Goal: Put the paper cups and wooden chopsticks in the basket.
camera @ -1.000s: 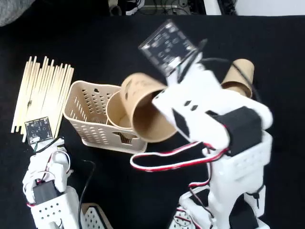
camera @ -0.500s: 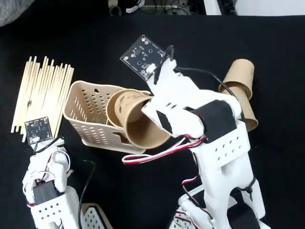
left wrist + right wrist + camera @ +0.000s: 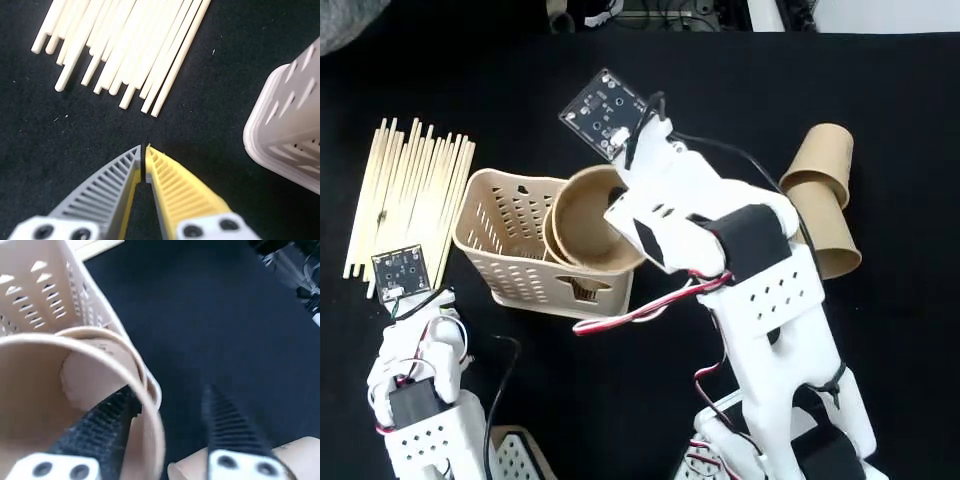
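Two nested cups [image 3: 582, 212] sit tilted in the basket [image 3: 498, 232], mouths turned up toward the high view. The right hand [image 3: 170, 390] is spread wide over them. One finger is inside the upper cup against its wall and the other stands outside, apart from it, so I judge the cup released rather than gripped. Two loose cups [image 3: 820, 160] lie on their sides on the worktop [image 3: 900, 90], one seemingly pushed into the other, well apart from the basket beyond that arm. The wooden chopsticks [image 3: 410, 195] lie in a fanned row just beside the basket. The left hand [image 3: 145, 152] hangs near their ends, clenched on nothing. The cups look light and thin-walled, so they would probably crush under a hard pinch and roll if nudged. The rim is the place to take them, one finger in and one out, with a gentle squeeze. The sticks look stiff, light and smooth, and likely to slip or scatter. A pinch across several at once near the middle should hold them level.
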`<action>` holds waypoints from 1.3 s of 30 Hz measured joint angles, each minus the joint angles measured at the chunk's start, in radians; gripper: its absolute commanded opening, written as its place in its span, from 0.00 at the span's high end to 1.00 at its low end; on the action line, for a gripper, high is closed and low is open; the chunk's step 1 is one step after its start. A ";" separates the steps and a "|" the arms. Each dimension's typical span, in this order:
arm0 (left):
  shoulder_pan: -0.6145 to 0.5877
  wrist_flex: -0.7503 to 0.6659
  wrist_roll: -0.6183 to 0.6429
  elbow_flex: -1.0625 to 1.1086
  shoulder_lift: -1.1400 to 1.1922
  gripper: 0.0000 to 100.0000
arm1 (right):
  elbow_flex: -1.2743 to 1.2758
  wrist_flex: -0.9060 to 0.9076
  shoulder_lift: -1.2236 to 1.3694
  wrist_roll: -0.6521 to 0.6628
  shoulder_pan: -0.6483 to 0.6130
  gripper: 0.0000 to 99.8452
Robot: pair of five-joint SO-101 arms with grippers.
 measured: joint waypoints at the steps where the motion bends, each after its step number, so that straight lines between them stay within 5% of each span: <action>1: 0.000 0.000 0.000 0.000 0.000 0.97 | 0.000 -0.012 0.000 -0.002 0.000 0.66; 18: 0.000 0.000 0.000 0.000 0.000 0.97 | 0.023 -0.143 0.112 -0.003 -0.150 0.66; 28: 0.000 0.000 0.000 0.000 0.000 0.97 | -0.014 -0.143 0.224 -0.002 -0.080 0.66; 39: 0.000 0.000 0.000 0.000 0.000 0.97 | -0.273 0.146 0.224 0.000 -0.068 0.70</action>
